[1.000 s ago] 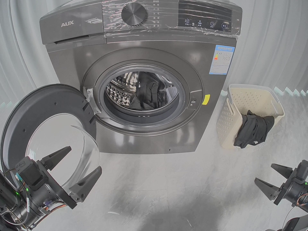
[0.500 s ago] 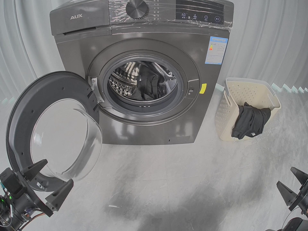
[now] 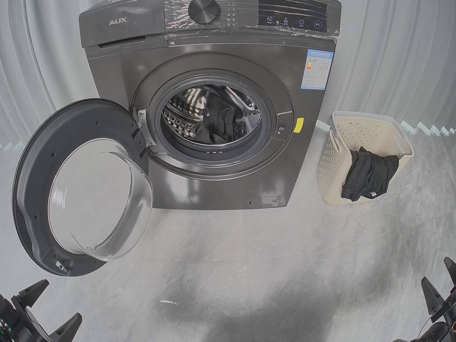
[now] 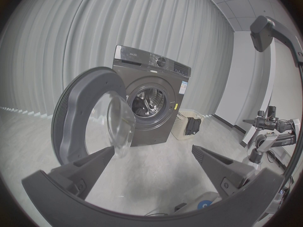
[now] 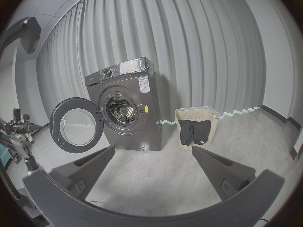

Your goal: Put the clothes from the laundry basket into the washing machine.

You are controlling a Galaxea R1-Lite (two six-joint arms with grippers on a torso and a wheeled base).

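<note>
A grey front-loading washing machine (image 3: 209, 96) stands ahead with its round door (image 3: 80, 186) swung wide to the left. Dark clothes (image 3: 218, 124) lie inside the drum. To the machine's right stands a cream laundry basket (image 3: 375, 129) with a black garment (image 3: 368, 174) draped over its front rim. My left gripper (image 3: 50, 305) is open at the lower left, well back from the door. My right gripper (image 3: 441, 281) is open at the lower right, short of the basket. Both are empty. The left wrist view shows the machine (image 4: 151, 92) and basket (image 4: 186, 126); the right wrist view shows the machine (image 5: 126, 104) and the garment (image 5: 194, 131).
Bare grey floor (image 3: 266, 271) stretches between me and the machine. The open door juts out over the floor on the left. Pleated pale curtains (image 3: 394, 48) line the wall behind. In each wrist view, my other arm is off to one side.
The whole picture has shifted: the machine and basket look smaller and farther, so the camera has backed away. Both open grippers have dropped toward the bottom corners of the head view.
</note>
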